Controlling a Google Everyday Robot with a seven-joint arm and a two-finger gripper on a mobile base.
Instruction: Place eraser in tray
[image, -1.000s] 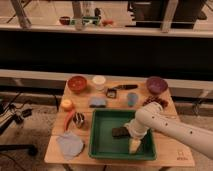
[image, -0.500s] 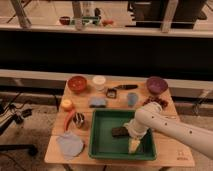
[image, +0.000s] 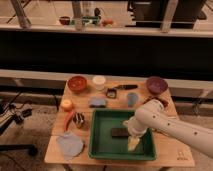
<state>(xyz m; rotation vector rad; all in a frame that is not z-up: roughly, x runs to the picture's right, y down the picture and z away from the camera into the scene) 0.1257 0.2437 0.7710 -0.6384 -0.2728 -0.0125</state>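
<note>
While the wooden table is crowded along its back and left side, the green tray at the front holds only the eraser and the arm's tip. At the far left a grey-blue cloth lies at the front corner, with an orange fruit, a red pepper-like piece and a small striped object behind it. Further back sit a red bowl and a white cup, with a blue-grey sponge between them and the tray. A black-handled tool lies behind the tray, a pale blue cup just right of it, and a purple bowl at the back right corner. The eraser lies flat on the tray floor, near the centre. Just beside it, to its right, the gripper points down into the tray near the front wall; it appears to stand apart from the eraser, with its fingers spread. The white arm crosses the tray's right rim and hides part of the table there. A small mark at the table's front right corner is unreadable. Compared with half a second ago, nothing on the table has shifted, and the eraser sits as it did, but the arm has risen a little.
</note>
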